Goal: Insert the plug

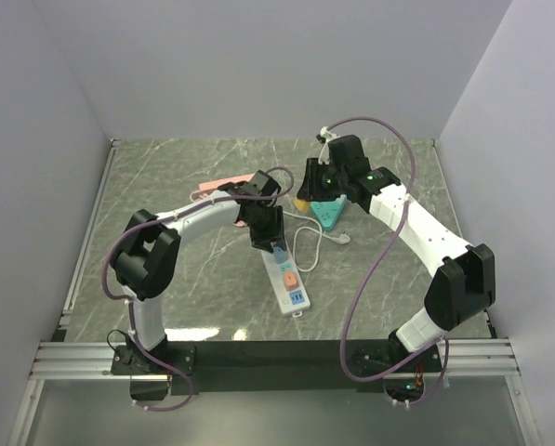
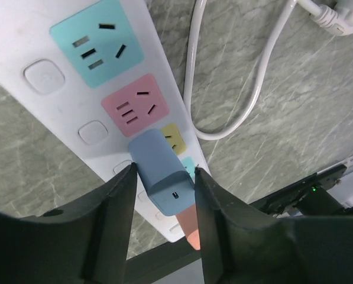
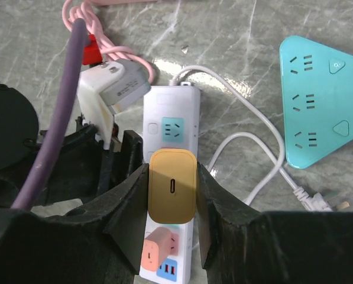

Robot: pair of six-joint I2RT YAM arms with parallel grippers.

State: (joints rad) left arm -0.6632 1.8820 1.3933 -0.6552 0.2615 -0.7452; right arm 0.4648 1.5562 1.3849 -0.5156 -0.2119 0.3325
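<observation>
A white power strip with coloured sockets lies on the table, also seen from above. My left gripper is closing on a blue plug, which stands on the strip over the small yellow socket; I cannot tell if its prongs are in. An orange plug sits in the strip just beyond it. My right gripper is shut on a yellow plug and holds it above the same strip. From above, the right gripper is behind the left gripper.
A teal triangular power strip lies right of the white strip, whose white cable loops between them. A pink cable lies at the back left, near a pink strip. Grey walls enclose the table.
</observation>
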